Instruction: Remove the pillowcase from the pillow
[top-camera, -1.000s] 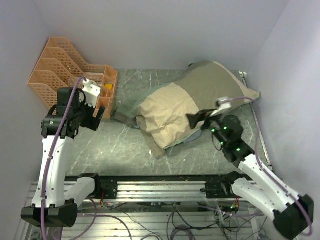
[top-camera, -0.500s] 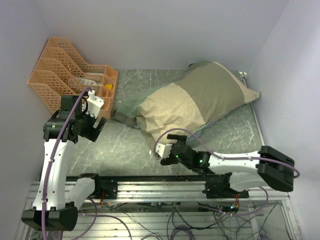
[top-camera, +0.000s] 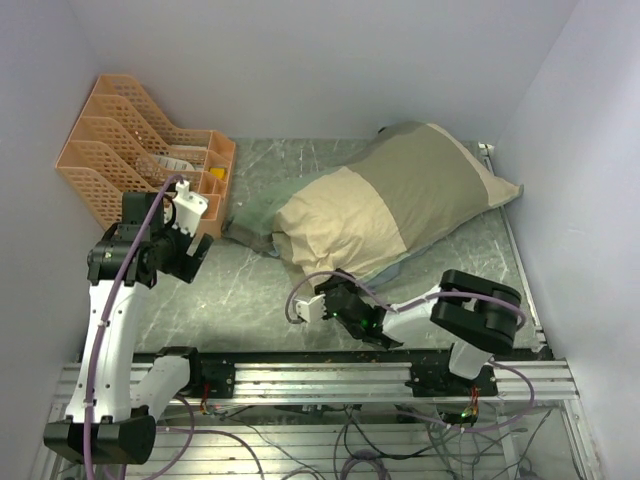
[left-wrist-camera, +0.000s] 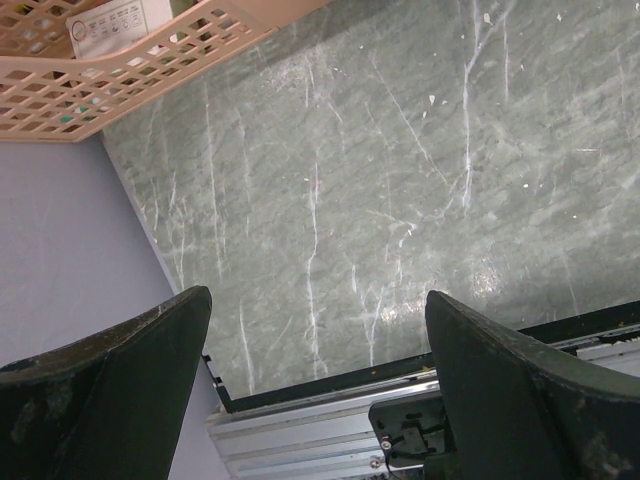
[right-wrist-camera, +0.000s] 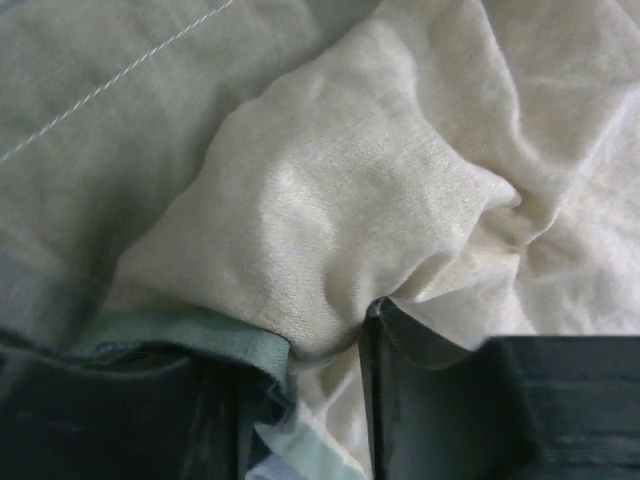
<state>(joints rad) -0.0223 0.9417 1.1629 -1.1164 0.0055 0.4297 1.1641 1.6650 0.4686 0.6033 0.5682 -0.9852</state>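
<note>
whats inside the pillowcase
The pillowcase bulges as a plump mound, so something fills it, presumably the pillow. The filling itself cannot be seen from above: the fabric covers it from end to end.

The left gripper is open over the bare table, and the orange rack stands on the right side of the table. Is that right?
Not quite: the orange rack stands on the left side of the table, as the top external view shows. The left gripper is open over it, as you said.
</note>
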